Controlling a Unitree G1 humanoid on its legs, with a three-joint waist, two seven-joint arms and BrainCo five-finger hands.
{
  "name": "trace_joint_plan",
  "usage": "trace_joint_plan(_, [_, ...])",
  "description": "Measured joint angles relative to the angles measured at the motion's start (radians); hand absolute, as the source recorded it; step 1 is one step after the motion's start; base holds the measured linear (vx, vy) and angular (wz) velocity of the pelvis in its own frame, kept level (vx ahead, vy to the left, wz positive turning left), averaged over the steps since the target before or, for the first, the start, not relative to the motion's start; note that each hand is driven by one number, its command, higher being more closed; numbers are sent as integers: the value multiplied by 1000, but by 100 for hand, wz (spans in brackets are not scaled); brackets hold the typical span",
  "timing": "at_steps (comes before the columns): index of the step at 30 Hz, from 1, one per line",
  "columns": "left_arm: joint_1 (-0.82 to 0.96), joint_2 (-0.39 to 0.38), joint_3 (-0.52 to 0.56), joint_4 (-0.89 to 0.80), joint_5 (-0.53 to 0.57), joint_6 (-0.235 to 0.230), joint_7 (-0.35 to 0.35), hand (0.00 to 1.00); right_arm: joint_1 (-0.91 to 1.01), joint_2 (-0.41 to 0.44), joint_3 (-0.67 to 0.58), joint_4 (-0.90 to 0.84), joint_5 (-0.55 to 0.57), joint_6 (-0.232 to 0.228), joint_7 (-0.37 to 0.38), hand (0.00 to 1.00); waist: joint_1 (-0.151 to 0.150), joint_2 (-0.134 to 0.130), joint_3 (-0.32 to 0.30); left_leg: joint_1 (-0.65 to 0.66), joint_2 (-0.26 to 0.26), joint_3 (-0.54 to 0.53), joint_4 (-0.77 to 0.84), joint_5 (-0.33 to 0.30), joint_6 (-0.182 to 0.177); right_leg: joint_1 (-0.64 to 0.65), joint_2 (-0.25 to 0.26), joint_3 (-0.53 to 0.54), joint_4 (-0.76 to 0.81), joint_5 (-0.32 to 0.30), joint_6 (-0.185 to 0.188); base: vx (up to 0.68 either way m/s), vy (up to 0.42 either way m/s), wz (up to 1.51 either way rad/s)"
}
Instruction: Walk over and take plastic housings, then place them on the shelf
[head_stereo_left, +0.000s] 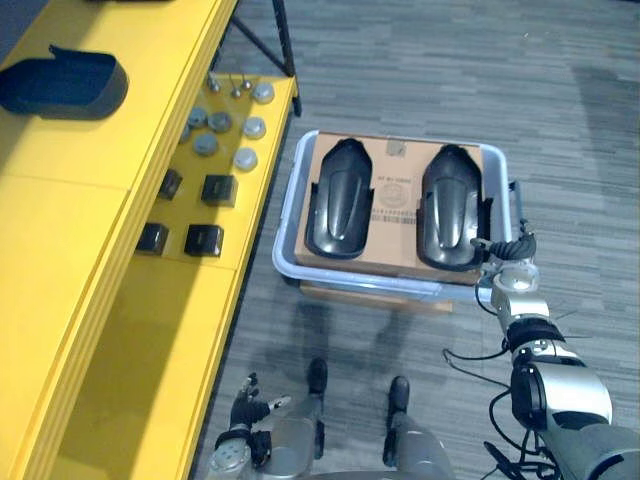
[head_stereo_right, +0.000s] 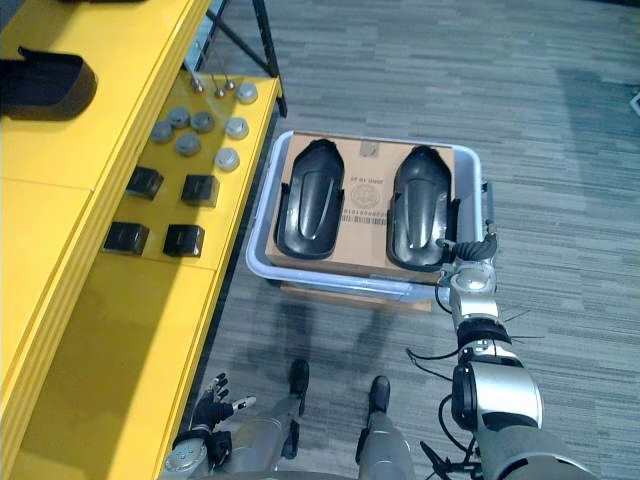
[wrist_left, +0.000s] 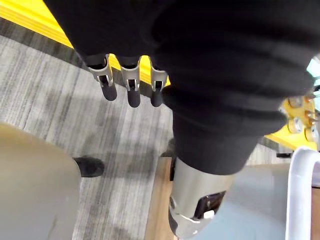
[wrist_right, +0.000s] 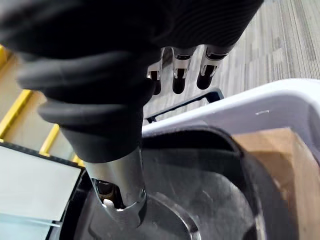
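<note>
**Left eye view: two housings in the bin, none lifted yet**

The approach looks finished. The pale plastic bin sits at frame centre, just right of the yellow shelf. Inside it, on a flat sheet of brown cardboard, the left housing and the right housing lie side by side. Both are long, domed, glossy black shells with raised side walls. A third housing, also dark, lies on the shelf's top board at upper left. I judge that two picks and two placements remain.

The right hand is at the right housing's lower right edge. Its fingers are straight over the bin's rim and grip nothing. Its thumb points at the shell, but I cannot tell whether it touches. The left hand, at lower left, hangs empty over streaked grey carpet, with its fingers relaxed.
</note>
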Motion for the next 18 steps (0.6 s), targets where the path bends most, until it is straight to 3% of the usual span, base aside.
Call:
trace_joint_plan(1, [-4, 1, -4, 0, -1, -5, 1, 0, -22, -13, 0, 26, 5, 1, 0, 100, -1, 2, 9, -6, -1, -4, -8, 9, 3, -8, 0, -3, -1, 1, 0, 57, 6, 6])
trace_joint_plan(7, [-50, 1, -20, -1, -19, -6, 19, 0, -105, -40, 8, 99, 28, 18, -2, 100, 0, 5, 56, -20, -4, -20, -19, 17, 6, -18, -1, -20, -3, 0, -2, 83, -17, 8])
trace_joint_plan(18, [-68, 0, -21, 3, -37, -5, 27, 0, -63, -34, 16, 29, 83, 9, -41, 100, -1, 0, 59, 9, -1, -4, -21, 16, 5, 0, 0, -1, 0, -1, -9, 44, -20, -5])
